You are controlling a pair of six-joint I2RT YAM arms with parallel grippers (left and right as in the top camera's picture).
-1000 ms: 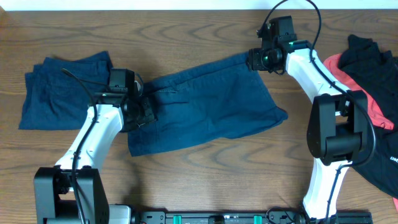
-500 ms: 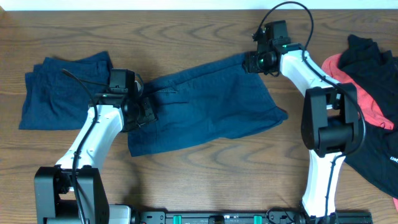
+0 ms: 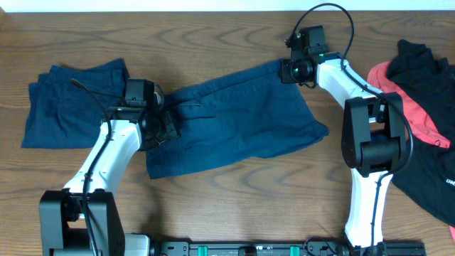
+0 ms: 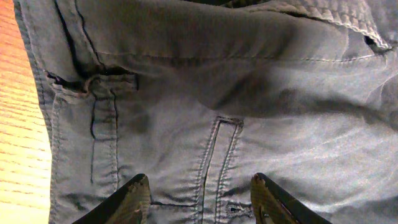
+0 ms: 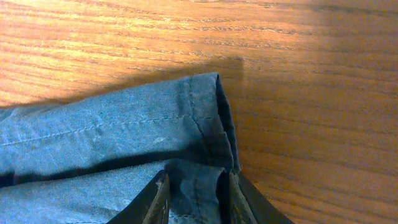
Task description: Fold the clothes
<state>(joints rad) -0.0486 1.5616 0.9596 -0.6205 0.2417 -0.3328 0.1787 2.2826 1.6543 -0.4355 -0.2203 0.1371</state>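
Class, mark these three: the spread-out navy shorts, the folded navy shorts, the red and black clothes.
spread shorts point(image 3: 242, 121): overhead view, middle of fabric.
folded shorts point(image 3: 67, 103): overhead view, middle of top.
red and black clothes point(image 3: 425, 122): overhead view, red fabric.

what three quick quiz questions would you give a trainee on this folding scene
1. True or false: the left tool is open over the spread shorts.
2. Which part of the spread shorts is the right tool at? A) the waistband button B) a hem corner C) a back pocket
3. How many navy garments lie on the table?

Key:
1. True: its fingers stand wide apart over the fabric.
2. B.
3. Two: the spread shorts and the folded navy garment on the left.
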